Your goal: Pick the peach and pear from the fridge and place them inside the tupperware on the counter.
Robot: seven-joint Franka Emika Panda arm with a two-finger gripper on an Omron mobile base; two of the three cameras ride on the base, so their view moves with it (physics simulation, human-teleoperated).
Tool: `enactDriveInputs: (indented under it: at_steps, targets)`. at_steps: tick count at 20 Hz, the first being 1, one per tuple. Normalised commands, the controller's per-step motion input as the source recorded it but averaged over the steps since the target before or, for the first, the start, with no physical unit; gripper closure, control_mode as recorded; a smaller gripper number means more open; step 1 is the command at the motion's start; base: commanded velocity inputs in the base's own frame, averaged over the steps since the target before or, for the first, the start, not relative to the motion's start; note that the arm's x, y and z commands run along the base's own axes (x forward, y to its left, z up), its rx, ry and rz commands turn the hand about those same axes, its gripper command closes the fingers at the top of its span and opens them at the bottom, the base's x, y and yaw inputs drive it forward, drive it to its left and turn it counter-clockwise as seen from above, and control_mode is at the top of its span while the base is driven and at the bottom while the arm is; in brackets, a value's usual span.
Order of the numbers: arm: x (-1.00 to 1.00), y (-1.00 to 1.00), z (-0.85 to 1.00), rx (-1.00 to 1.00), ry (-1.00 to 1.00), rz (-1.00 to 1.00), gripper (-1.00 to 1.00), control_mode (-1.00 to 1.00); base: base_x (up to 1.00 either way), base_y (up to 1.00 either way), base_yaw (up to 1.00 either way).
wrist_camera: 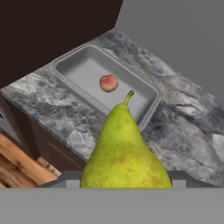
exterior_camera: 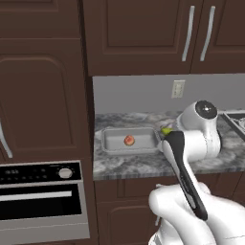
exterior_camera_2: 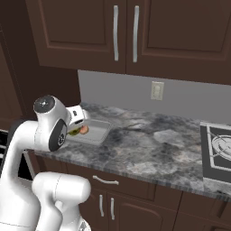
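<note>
The pear [wrist_camera: 124, 151] fills the lower middle of the hand view, stem up, its base hidden behind the gripper. The tool [wrist_camera: 124, 183] is clamped on it, fingertips hidden behind the fruit. It hangs above the marbled tabletop [wrist_camera: 183, 140], near the tupperware [wrist_camera: 70, 65] — the peach [wrist_camera: 108, 82] sits inside. From the left base view only a sliver of pear peeks past the arm.

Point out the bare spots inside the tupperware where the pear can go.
The tupperware holds the peach near its middle. Its floor is bare between the peach and each short wall. The pear, gripped by the end effector, is not yet over it.
</note>
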Motion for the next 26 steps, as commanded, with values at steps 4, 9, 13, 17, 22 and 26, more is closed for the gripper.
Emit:
enactDriveInputs:
  at_steps: [4,9,13,17,22,26]
  targets:
    - [0.5,-0.01,-0.3,0.0,0.08,0.0,1.0,-1.0,0.0,0.0,0.0]
    - [0.6,0.0,-0.26,0.0,0.05,0.0,1.0,-1.0,0.0,0.0,0.0]
    - [0.62,0.0,-0.23,0.0,0.03,0.0,1.0,-1.0,0.0,0.0,0.0]
    - [0.61,0.0,-0.32,0.0,0.01,0.0,1.0,-1.0,0.0,0.0,0.0]
    - [0.55,0.0,-0.35,0.0,0.02,0.0,1.0,-1.0,0.0,0.0,0.0]
    - [0.54,0.0,-0.34,0.0,0.02,0.0,1.0,-1.0,0.0,0.0,0.0]
